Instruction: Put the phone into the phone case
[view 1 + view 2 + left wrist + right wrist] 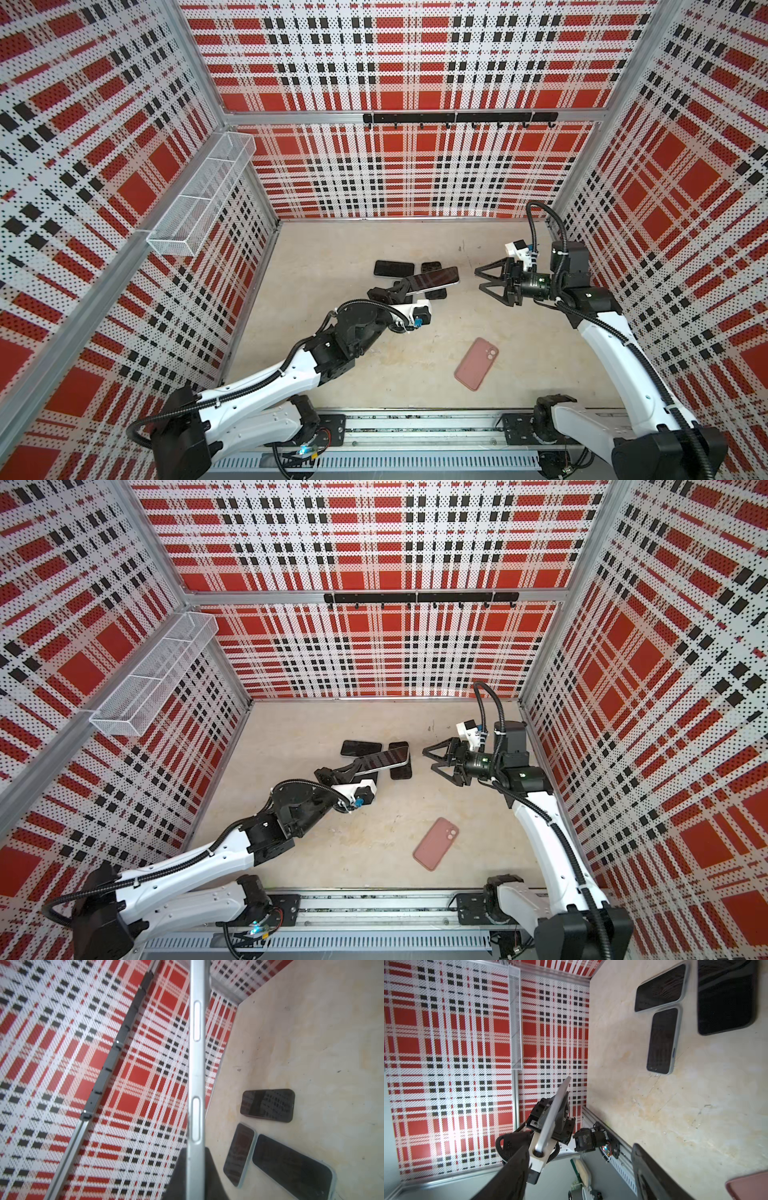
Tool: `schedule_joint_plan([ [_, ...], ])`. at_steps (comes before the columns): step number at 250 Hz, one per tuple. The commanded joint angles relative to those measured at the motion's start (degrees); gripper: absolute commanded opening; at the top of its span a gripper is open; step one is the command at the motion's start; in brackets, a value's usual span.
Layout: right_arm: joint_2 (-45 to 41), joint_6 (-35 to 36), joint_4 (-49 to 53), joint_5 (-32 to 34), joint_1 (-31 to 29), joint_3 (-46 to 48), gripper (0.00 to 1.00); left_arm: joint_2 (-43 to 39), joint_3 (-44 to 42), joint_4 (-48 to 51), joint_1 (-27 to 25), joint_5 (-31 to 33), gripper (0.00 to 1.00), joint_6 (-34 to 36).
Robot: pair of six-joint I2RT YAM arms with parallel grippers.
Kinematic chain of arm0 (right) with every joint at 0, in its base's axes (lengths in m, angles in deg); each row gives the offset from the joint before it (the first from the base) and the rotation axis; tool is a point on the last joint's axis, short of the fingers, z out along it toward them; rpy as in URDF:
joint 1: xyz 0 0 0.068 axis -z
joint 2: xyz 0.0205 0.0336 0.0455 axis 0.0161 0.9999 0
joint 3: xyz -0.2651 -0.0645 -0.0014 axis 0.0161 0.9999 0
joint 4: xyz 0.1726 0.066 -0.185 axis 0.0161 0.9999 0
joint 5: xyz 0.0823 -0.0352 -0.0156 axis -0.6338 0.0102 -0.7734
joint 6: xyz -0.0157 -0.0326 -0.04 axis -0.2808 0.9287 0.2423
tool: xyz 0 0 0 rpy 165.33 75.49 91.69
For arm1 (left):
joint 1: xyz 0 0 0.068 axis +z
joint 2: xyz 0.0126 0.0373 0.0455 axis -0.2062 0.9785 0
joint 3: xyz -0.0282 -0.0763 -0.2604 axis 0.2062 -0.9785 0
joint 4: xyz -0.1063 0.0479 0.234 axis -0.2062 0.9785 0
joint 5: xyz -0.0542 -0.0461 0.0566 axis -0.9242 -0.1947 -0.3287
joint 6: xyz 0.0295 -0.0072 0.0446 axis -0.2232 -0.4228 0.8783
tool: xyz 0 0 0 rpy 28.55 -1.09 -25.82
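1. The phone (434,279) is off the table, clamped at one short end by the left end effector (405,286), with the dark screen facing up. In both top views it hangs over the cluster of loose phones.
2. In the left wrist view the phone (196,1064) is edge-on, showing a silver frame with two long side buttons. The jaws are pressed against both of its flat faces.
3. The right end effector (480,278) has its jaws spread apart and holds nothing. It points at the free end of the phone, near it but not touching.
4. The phone case (476,363) is dusty pink and lies flat on the table, nearer the front than the phone and well apart from it. Its camera cutouts are at the far end.
5. Three loose phones (268,1105) lie screen-up on the table. Two sit just beside each other and the third is near them.
6. The table (332,257) is pale beige, mottled with yellowish stains and a few small dark scuffs.
7. The walls (415,166) on three sides are perforated panels printed in red, black and white plaid, set in aluminium framing.
8. A white mesh basket (203,195) with dividers is mounted on the left wall.
9. A black hook rail (457,117) runs along the back wall.
10. A metal front rail (415,432) carries both arm bases.
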Motion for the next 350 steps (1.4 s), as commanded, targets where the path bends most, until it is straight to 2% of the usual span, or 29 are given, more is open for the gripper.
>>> schedule_joint_plan([
  [1,-0.23,-4.01,-6.49,-3.14,-1.77,-0.06,0.76,-1.15,0.63,-2.41,-0.44,-7.06,0.00,4.59],
  [43,0.12,-12.20,-16.38,-5.79,-4.41,3.37,0.71,-1.56,0.80,-2.41,-0.72,-8.52,0.00,6.15],
  [90,0.64,-13.78,-17.77,-6.34,-7.27,5.00,0.66,-1.06,0.80,-2.43,-0.71,-9.45,0.00,8.09],
  [177,1.44,-19.76,-23.16,-7.99,-8.95,7.25,0.40,-0.38,0.76,-3.49,-0.71,-10.91,0.00,10.35],
  [239,1.88,-20.59,-23.30,-8.42,-9.11,8.35,0.19,0.87,0.84,-4.42,-0.97,-10.52,0.00,11.69],
  [292,1.99,-21.75,-25.30,-8.37,-9.10,8.66,0.07,1.54,0.94,-6.28,-0.97,-9.64,0.00,12.18],
  [314,2.05,-22.44,-26.30,-8.00,-9.14,8.67,0.00,1.53,0.35,-8.00,-0.97,-9.47,0.19,12.37],
  [331,2.27,-22.78,-27.13,-7.36,-9.05,8.40,0.00,1.27,-0.09,-9.11,-0.97,-8.93,0.52,12.13],
  [350,2.44,-21.77,-26.63,-5.89,-8.63,7.16,0.00,0.38,-0.68,-9.85,-1.08,-8.42,0.71,11.98],
])
